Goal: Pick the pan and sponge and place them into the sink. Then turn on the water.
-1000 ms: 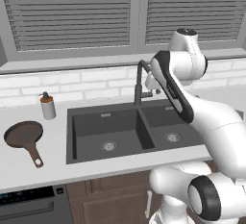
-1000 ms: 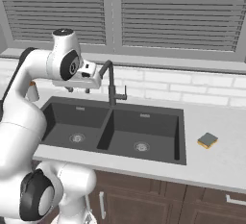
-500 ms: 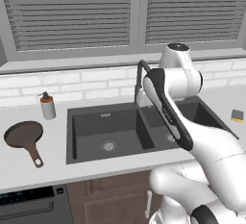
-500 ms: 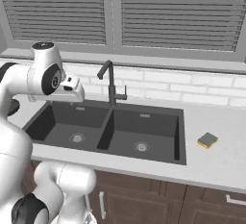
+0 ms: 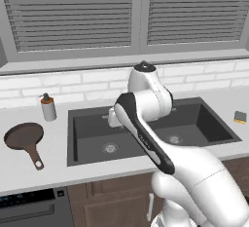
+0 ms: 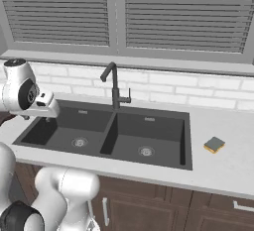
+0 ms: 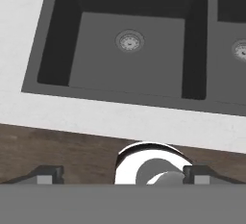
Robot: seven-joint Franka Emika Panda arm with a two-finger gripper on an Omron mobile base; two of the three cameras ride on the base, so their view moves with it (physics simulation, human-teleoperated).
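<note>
**Hand released above left basin**

Hand (image 7: 123,175) spread wide, grasping nothing — fingertips (image 7: 48,174) apart over the sink (image 5: 73,138). Pan (image 5: 24,137) lies on the surface (image 5: 29,170) left of the sink, near the soap bottle (image 5: 47,107). Sponge (image 6: 215,144) rests right of the sink, well apart.

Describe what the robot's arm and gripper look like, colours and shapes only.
The arm is glossy white with rounded, bulbous links and a dark strip running along one link; a dark cap tops its upper joint. The hand is a small white block. The gripper has two small dark finger tips with pale grey pads. No cables show, but small lettering marks the dark strip.
</note>
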